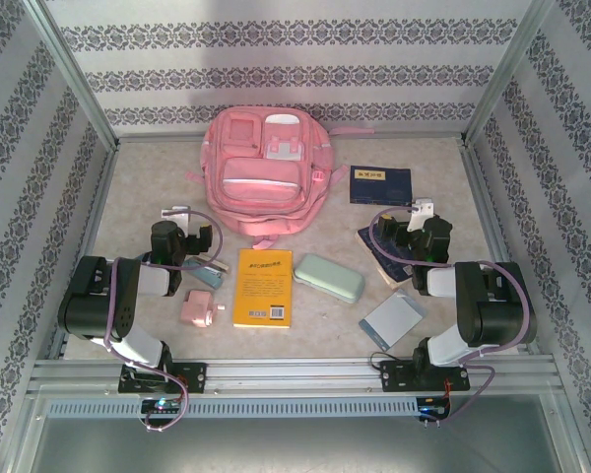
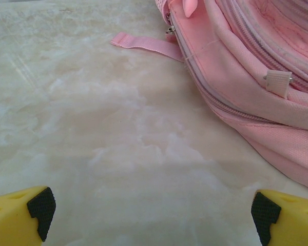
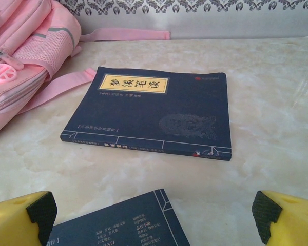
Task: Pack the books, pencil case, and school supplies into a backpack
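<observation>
Looking down from above and going left to right: the left tool (image 1: 182,239) is hanging over bare surface (image 1: 138,187), fingers spread wide, gripping nothing. The little teal piece (image 1: 209,274) and the pink boxy thing (image 1: 197,310) are sitting close by at roughly its 5 o'clock, and the yellow book (image 1: 263,287) is lying next along. The backpack (image 1: 266,172) is lying flat at the far middle, front pockets up, about 1 o'clock from the left tool. Its zip is looking closed where the left wrist view catches it. The mint pencil case (image 1: 329,278) is resting at an angle just right of the yellow book.

The bit that matters, I reckon: the right tool (image 1: 419,232), also spread wide and empty, is facing a navy book (image 1: 380,184) at about its 11 o'clock. That book's long axis is running 9 to 3 across the tool's line, one long edge toward it. A second navy book (image 1: 374,258) is lying partly under that tool. So the right arm is looking like the nearer one for the navy books. The grey-blue pad (image 1: 394,320) is sitting near the right arm's base.
</observation>
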